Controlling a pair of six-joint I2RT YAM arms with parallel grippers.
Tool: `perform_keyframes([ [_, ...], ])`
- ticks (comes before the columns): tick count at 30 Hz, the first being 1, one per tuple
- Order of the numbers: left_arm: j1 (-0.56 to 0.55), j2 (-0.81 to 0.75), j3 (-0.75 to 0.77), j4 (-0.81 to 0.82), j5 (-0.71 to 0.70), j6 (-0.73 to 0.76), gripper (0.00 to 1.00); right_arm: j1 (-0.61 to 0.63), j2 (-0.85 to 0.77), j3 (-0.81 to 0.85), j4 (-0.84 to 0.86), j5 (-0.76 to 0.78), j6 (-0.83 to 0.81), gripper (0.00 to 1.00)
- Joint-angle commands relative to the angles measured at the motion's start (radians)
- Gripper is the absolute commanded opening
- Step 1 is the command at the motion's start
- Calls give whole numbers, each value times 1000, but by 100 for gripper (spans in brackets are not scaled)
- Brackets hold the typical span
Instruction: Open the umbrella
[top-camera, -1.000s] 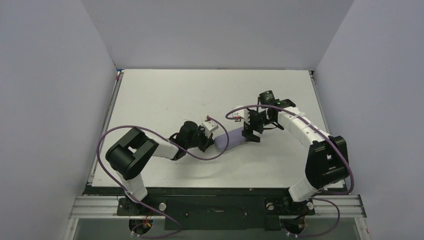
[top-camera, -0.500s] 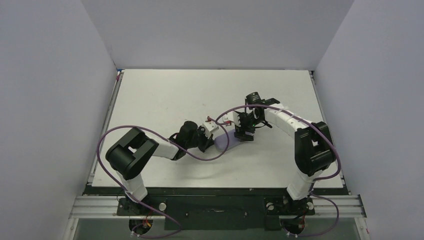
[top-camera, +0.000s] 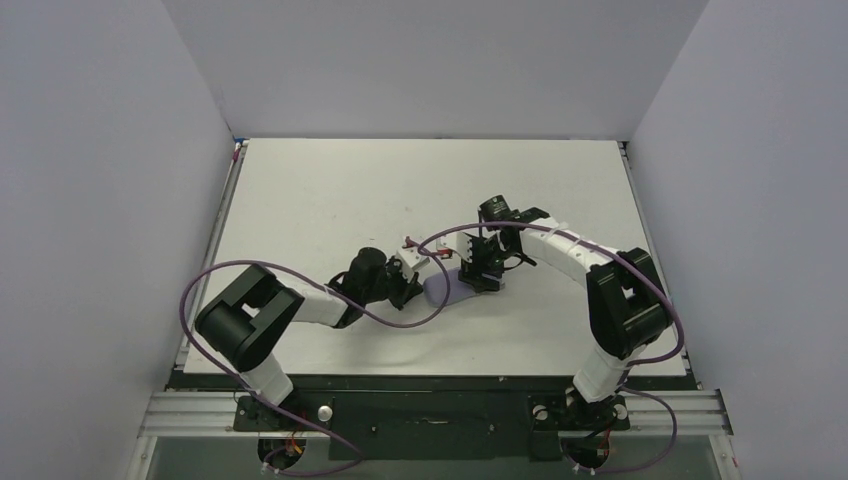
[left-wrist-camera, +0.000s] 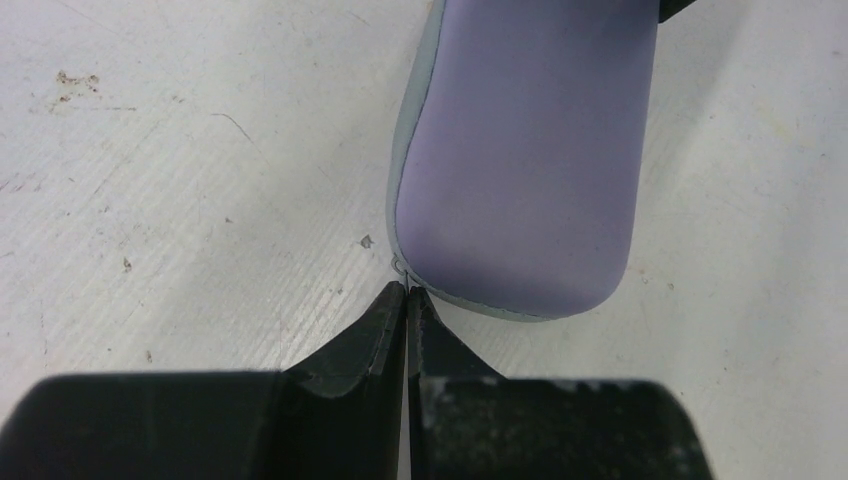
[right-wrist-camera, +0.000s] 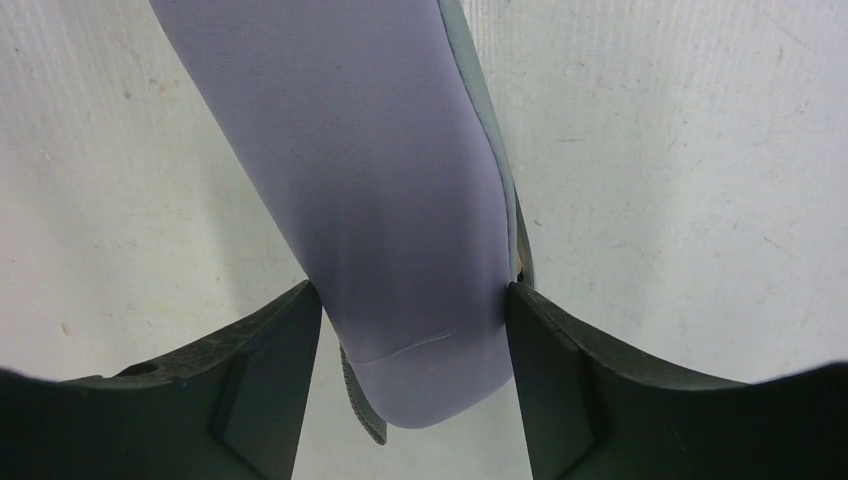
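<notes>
The umbrella's grey-lavender sleeve (top-camera: 444, 284) lies on the white table (top-camera: 330, 190) between my two grippers; the umbrella itself is hidden. In the left wrist view the sleeve's rounded end (left-wrist-camera: 520, 160) lies just past my left gripper (left-wrist-camera: 407, 292), which is shut on a thin zipper pull at the sleeve's corner. My left gripper (top-camera: 413, 288) is at the sleeve's left end. My right gripper (top-camera: 478, 278) is shut on the sleeve's other end (right-wrist-camera: 390, 200), its fingers (right-wrist-camera: 275, 350) pressed against both sides. A dark woven strap (right-wrist-camera: 365, 405) hangs at that end.
Purple cables (top-camera: 400, 320) loop from both arms over the table near the sleeve. Grey walls (top-camera: 110, 200) close in the left, back and right sides. Small dirt specks (left-wrist-camera: 75, 80) mark the table.
My right arm has moved left towards the left gripper, come down and closed on the sleeve, so the stretch of sleeve between the grippers shows shorter. My left arm has shifted slightly left.
</notes>
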Motion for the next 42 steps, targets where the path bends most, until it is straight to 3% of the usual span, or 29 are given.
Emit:
perform_keyframes([
  [1, -6, -63, -47, -12, 50, -20, 0, 9, 20, -37, 67, 95, 171, 50],
  [7, -53, -102, -90, 1, 48, -27, 0, 9, 47, -21, 85, 111, 287, 44],
  [21, -199, -149, -135, -9, -9, -114, 0, -15, 62, -16, 94, 111, 372, 37],
  [29, -215, -200, -161, -47, -75, -141, 0, -34, 25, -60, 60, 107, 223, 29],
  [35, -172, -220, -159, -20, -108, -123, 0, -102, 51, 0, -121, 32, -1, 22],
  [36, -147, -223, -147, -27, -107, -96, 1, -105, 54, 10, -175, 12, -83, 21],
  [38, -105, -226, -133, -37, -81, -23, 15, -114, 53, 15, -255, -4, -217, 20],
  [40, -74, -227, -131, -37, -56, 66, 38, -114, 54, 18, -319, -10, -327, 20],
  [42, -55, -219, -136, -13, -37, 137, 52, -109, 61, 29, -374, -20, -399, 19],
])
